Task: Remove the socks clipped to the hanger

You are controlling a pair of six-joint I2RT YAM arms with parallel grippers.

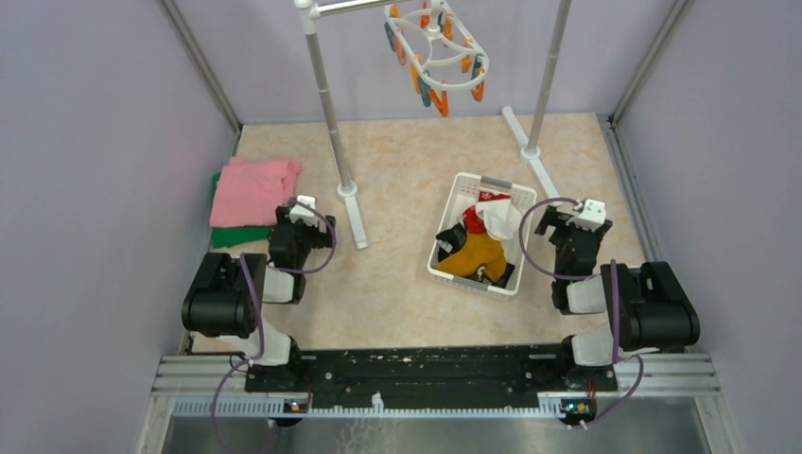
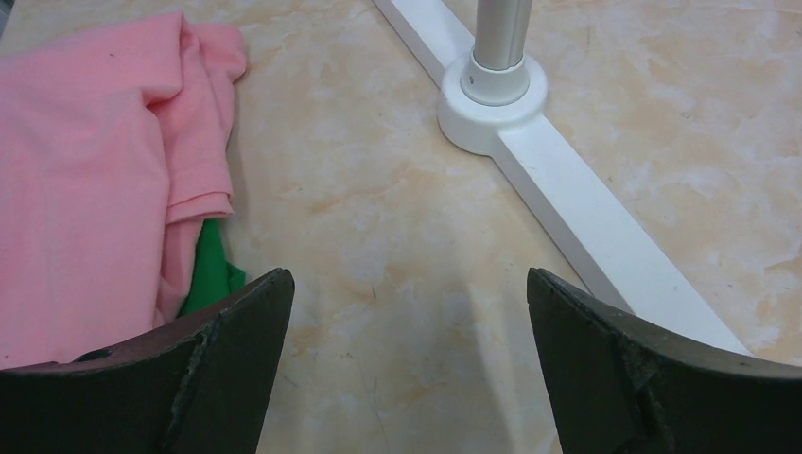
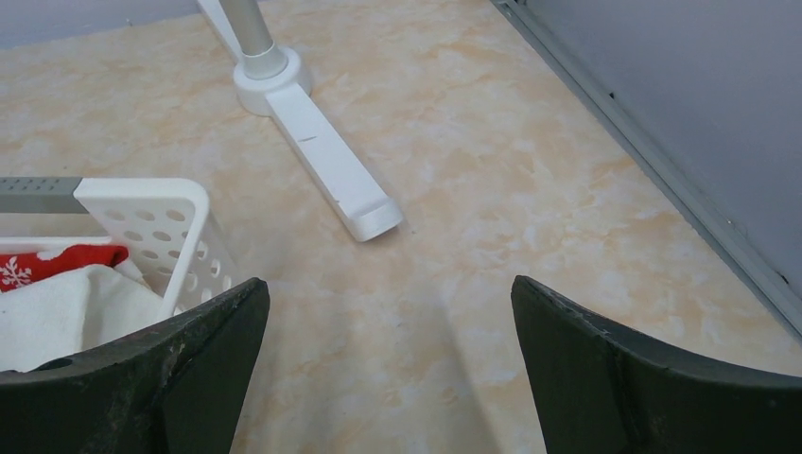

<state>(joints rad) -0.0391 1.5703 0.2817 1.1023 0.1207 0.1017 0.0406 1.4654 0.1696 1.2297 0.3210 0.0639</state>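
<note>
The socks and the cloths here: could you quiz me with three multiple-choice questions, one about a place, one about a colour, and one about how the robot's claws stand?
1. Where do the socks lie?
A. heaped in the white basket
B. draped over a chair
C. folded in a drawer

2. What colour is the cloth lying under the pink cloth?
A. blue
B. black
C. green

3. How do the left gripper and the right gripper stand?
A. both shut on a sock
B. both open, holding nothing
C. one open, one shut

Answers:
1 A: the top view shows yellow, black, red and white fabric piled inside the basket.
2 C: the green cloth peeks out from under the pink one's edge.
3 B: each wrist view shows only bare table between wide-apart fingers.
</note>
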